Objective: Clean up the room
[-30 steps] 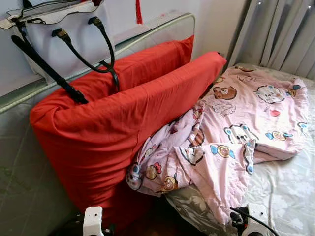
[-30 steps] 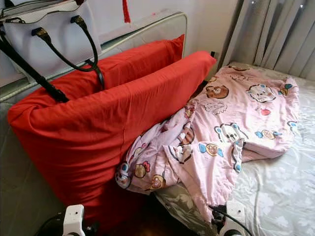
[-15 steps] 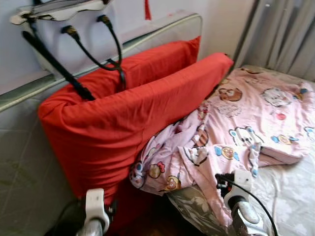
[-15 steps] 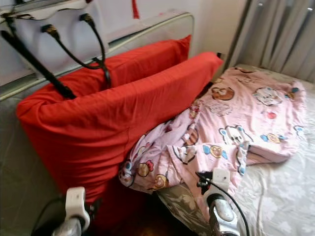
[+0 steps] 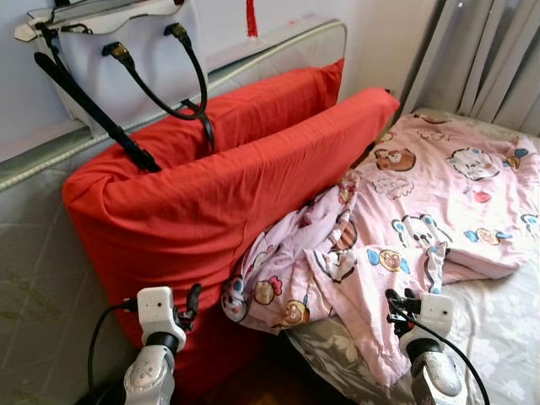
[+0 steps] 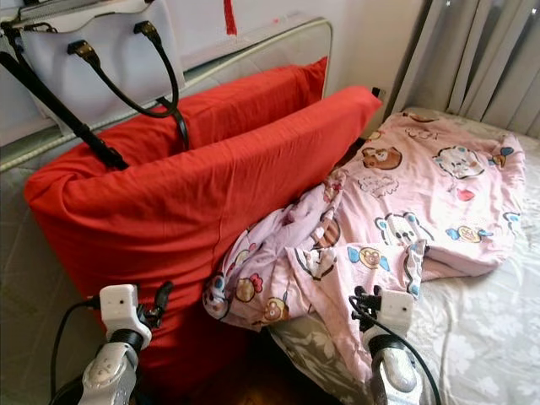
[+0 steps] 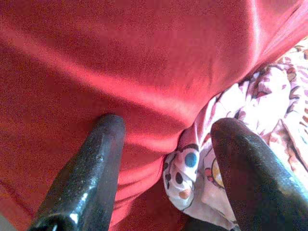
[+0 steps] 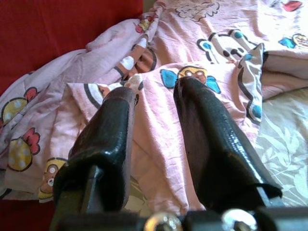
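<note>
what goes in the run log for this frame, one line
left gripper: open, at red cushion | right gripper: open, over pink cartoon blanket | nothing held | bag above cushion

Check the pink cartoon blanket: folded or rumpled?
Rumpled. The pink cartoon blanket lies bunched on the bed, one end crumpled against the front red pillow.
</note>
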Motion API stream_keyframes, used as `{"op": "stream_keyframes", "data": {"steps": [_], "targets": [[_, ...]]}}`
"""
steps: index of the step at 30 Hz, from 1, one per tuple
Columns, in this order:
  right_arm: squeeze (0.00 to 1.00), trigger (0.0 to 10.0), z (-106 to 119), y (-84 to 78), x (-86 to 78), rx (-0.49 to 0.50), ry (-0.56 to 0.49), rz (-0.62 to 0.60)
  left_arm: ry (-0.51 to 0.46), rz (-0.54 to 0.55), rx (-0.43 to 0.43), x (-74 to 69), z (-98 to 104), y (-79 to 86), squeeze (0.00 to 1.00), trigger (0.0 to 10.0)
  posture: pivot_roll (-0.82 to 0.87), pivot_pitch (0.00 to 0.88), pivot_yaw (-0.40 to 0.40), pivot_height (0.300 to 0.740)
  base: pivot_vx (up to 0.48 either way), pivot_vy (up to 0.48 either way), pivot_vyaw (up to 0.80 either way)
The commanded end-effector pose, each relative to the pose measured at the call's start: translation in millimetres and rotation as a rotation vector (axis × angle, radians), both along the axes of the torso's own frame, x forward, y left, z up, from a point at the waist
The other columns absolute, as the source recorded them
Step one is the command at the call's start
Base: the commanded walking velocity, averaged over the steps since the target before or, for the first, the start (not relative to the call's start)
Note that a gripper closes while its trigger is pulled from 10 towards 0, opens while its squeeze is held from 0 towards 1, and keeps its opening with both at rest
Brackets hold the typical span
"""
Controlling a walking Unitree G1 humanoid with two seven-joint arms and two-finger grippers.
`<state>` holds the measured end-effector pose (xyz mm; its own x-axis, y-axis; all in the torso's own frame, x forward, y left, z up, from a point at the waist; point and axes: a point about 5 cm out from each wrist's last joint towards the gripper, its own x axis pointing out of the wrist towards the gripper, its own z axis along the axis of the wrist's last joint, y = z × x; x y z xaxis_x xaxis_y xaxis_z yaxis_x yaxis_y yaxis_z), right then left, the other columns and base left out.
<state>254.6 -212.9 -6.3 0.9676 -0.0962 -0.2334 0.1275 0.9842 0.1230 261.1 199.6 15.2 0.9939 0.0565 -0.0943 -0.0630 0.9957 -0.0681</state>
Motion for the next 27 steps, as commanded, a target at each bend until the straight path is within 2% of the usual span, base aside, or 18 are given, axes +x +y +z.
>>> {"op": "stream_keyframes", "data": {"steps": [1,7,10,18,27], "targets": [[0.00,10.0,1.5,-1.3,-1.9,-0.012,-0.018,-0.016,-0.010,0.002,-0.009,-3.1,1.5,0.9,0.00,10.0,-0.11,0.008,0.019,0.740,0.000,0.000,0.00],[0.00,10.0,0.9,-4.8,-4.8,-0.025,-0.014,-0.026,-0.017,-0.003,-0.010,-6.0,3.1,1.9,0.00,10.0,-0.11,0.000,0.013,0.740,0.000,0.000,0.00],[0.00,10.0,-2.3,-5.3,-5.4,-0.035,0.025,-0.025,-0.018,-0.011,-0.008,-5.9,4.6,1.1,0.00,10.0,-0.11,0.000,0.018,0.740,0.000,0.000,0.00],[0.00,10.0,-3.2,-4.4,-9.9,-0.032,0.007,-0.034,-0.016,-0.036,-0.001,-3.8,6.9,-1.1,0.00,10.0,-0.12,0.000,0.026,0.740,0.000,0.000,0.00],[0.00,10.0,-7.4,-1.8,-9.8,-0.035,0.055,-0.020,-0.002,-0.028,0.000,-3.5,7.5,1.0,0.00,10.0,-0.11,0.036,0.022,0.735,0.000,0.000,0.00]]}}
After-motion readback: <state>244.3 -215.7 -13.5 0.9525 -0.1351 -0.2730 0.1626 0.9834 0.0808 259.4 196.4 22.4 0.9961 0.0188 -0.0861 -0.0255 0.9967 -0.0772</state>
